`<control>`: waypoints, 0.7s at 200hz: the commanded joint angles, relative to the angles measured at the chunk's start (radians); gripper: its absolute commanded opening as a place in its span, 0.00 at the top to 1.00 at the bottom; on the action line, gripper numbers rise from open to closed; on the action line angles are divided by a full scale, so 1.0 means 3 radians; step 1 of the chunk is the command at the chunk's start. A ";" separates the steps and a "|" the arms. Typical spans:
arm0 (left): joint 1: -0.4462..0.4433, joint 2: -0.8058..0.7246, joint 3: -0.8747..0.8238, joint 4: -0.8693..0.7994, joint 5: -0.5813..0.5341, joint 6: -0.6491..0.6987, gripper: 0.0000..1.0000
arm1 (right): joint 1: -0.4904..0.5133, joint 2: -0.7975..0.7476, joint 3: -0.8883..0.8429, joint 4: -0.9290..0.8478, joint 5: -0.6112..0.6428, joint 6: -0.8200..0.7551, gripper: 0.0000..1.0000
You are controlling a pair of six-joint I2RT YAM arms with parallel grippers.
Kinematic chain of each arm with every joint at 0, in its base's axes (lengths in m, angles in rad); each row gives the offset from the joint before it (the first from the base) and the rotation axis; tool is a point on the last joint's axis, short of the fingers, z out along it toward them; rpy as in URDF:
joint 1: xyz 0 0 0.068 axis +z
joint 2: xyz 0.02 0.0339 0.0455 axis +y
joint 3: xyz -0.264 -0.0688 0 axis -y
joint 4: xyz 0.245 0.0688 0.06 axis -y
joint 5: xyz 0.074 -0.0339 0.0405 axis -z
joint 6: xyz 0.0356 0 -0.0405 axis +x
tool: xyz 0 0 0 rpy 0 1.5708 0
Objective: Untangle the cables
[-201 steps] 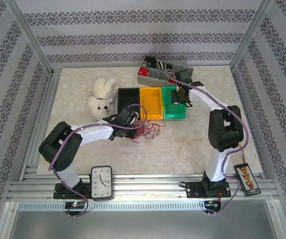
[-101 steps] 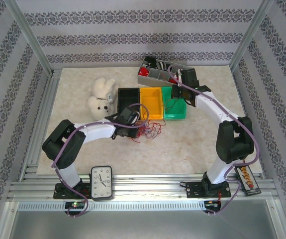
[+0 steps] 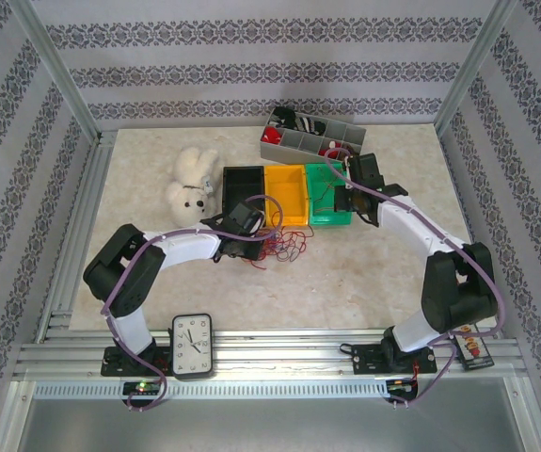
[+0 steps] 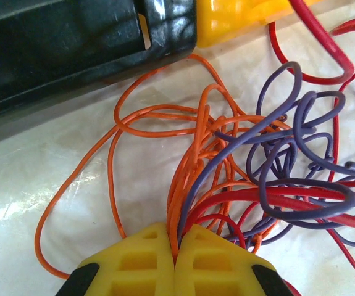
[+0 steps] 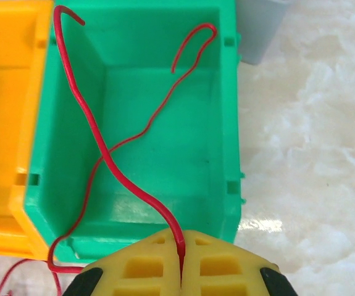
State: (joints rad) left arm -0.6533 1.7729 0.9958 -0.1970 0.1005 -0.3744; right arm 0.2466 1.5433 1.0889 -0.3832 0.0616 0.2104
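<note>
My left gripper (image 3: 254, 247) pins the thin, curly red, orange and purple cables (image 3: 284, 247) on the near side of the black plastic bin (image 3: 242, 185), anchoring them. Left wrist: jaws pressed together on bundled strands. Right wrist: my right gripper (image 5: 181, 243) pinches one red wire (image 5: 103, 155) over the green plastic bin (image 5: 229, 123), apparently teasing it free.

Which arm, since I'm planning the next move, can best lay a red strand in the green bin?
Right, probably. The right gripper is shut on one red cable over the green bin; the left gripper clamps the tangle beside the black bin.
</note>
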 commanded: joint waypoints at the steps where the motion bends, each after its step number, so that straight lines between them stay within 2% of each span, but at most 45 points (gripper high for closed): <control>1: -0.0021 0.0083 0.0053 -0.0148 0.0036 -0.0017 1.00 | 0.0017 0.0056 0.0009 -0.0193 0.0168 0.0063 1.00; 57: -0.0021 0.0091 0.0049 -0.0155 0.0033 -0.0018 1.00 | 0.0022 0.0483 0.0456 -0.0536 0.0345 0.0119 1.00; 140: -0.0021 0.0145 0.0056 -0.0166 0.0054 -0.0008 1.00 | 0.0093 0.1249 0.1252 -0.0705 0.0346 0.0077 1.00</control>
State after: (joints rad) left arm -0.6533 1.7790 1.0004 -0.1986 0.1009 -0.3744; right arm 0.2630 1.8511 1.4090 -0.5503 0.1532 0.2317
